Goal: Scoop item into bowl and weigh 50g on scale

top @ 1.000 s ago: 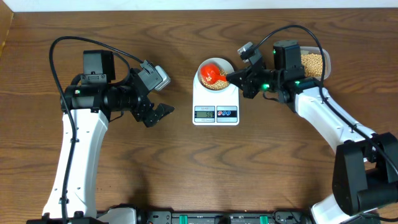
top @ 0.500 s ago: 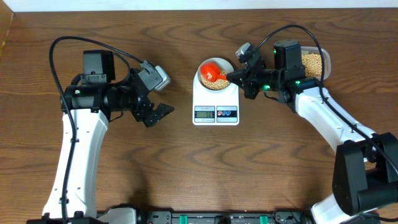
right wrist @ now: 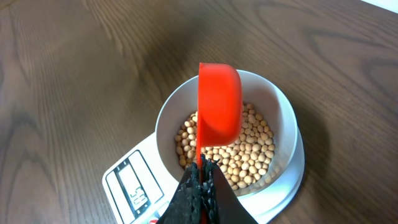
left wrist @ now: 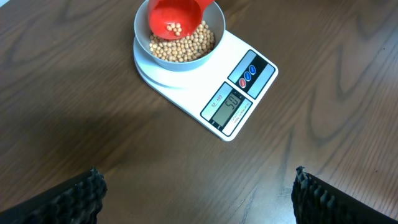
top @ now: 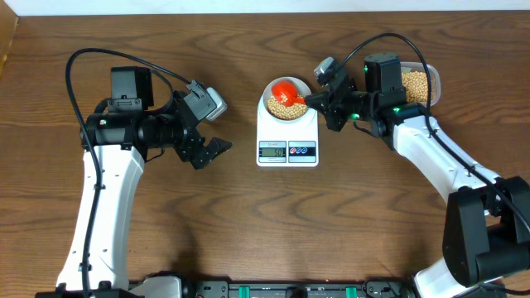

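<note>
The pale bowl (top: pixel 287 109) stands on the white scale (top: pixel 287 141) and holds many beige beans (left wrist: pixel 186 46). My right gripper (top: pixel 319 101) is shut on the handle of a red scoop (top: pixel 286 89), which hangs tilted over the bowl with a few beans in it (left wrist: pixel 177 15). In the right wrist view the scoop (right wrist: pixel 219 106) is above the beans (right wrist: pixel 249 155) in the bowl (right wrist: pixel 283 109), on the scale (right wrist: pixel 134 183). The scale's display (left wrist: pixel 228 103) seems to read 50. My left gripper (top: pixel 217 149) is open and empty, left of the scale.
A clear plastic container (top: pixel 418 85) with more beans stands at the back right, behind my right arm. The brown wooden table (top: pixel 265 223) lies all around the scale.
The red scoop has shifted slightly up and back over the bowl and tilted. The left arm has not moved.
</note>
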You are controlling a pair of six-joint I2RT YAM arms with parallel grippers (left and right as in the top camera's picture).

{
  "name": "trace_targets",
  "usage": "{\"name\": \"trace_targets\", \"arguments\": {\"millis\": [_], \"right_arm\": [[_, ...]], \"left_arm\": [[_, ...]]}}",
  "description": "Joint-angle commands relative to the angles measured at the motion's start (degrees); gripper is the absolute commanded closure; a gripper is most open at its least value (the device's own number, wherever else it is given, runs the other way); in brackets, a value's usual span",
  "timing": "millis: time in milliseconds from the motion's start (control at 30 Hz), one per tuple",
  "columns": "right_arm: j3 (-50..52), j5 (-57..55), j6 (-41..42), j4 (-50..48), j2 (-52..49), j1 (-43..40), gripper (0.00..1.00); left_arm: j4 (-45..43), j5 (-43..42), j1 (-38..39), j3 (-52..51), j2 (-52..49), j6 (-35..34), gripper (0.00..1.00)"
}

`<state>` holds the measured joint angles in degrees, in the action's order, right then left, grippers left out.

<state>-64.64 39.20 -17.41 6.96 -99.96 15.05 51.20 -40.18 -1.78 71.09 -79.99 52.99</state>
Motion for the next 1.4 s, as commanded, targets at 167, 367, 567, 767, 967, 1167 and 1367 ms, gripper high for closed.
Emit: {"name": "trace_targets", "arguments": {"millis": [167, 367, 567, 767, 967, 1167, 1367], "right_arm": [[-0.17, 1.46, -0.87, -1.07, 1.31, -0.39, 0.99], [-0.17, -0.22, -0.87, 0.52, 1.27, -0.39, 0.99], [-0.17, -0.09, -1.7, 0.22, 1.36, -0.37, 0.99], [-0.17, -0.28, -5.38, 0.76, 2.08, -0.33, 0.99], [-0.17, -1.49, -5.4, 1.01, 2.84, -0.13, 0.99], [-0.17, -3.56, -5.51, 1.09, 2.8, 0.37, 0.99], [-0.17, -4.48, -5.57, 1.38, 2.8, 0.39, 0.99]], "left_arm": [[0.2, -0.52, -0.02, 1.03, 0.59, 0.98, 0.02], [0.2, -0.55, -0.02, 1.03, 0.59, 0.98, 0.02], [0.17, -0.52, -0.02, 1.03, 0.59, 0.98, 0.02], [0.17, -0.52, -0.02, 1.03, 0.59, 0.98, 0.02], [0.17, -0.52, -0.02, 1.03, 0.59, 0.98, 0.02], [0.2, -0.52, -0.02, 1.03, 0.59, 0.98, 0.02], [0.2, -0.52, -0.02, 1.03, 0.59, 0.98, 0.02]]}}
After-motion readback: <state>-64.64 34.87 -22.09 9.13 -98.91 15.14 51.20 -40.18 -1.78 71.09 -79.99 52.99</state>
